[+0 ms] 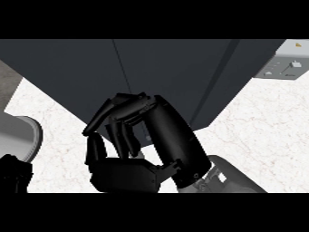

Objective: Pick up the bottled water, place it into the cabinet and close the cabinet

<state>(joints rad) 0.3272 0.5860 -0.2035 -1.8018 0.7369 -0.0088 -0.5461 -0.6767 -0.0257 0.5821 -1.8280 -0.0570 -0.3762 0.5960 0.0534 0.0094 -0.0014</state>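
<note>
Two hands: right hand (127, 174) raised, fingers loosely curled, holding nothing visible; left hand (8, 174) low, grip unclear
Cabinet (83, 68): just behind right hand
Grey bowl (9, 136): above left hand

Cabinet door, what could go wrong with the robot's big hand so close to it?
1. The right hand is up against the dark cabinet front and hides part of it, so a sideways push might slip off the door.
2. The bottled water shows nowhere, so I can't check that it is safely inside.
3. The left hand sits beside a grey round thing at the left edge and could bump it.
</note>
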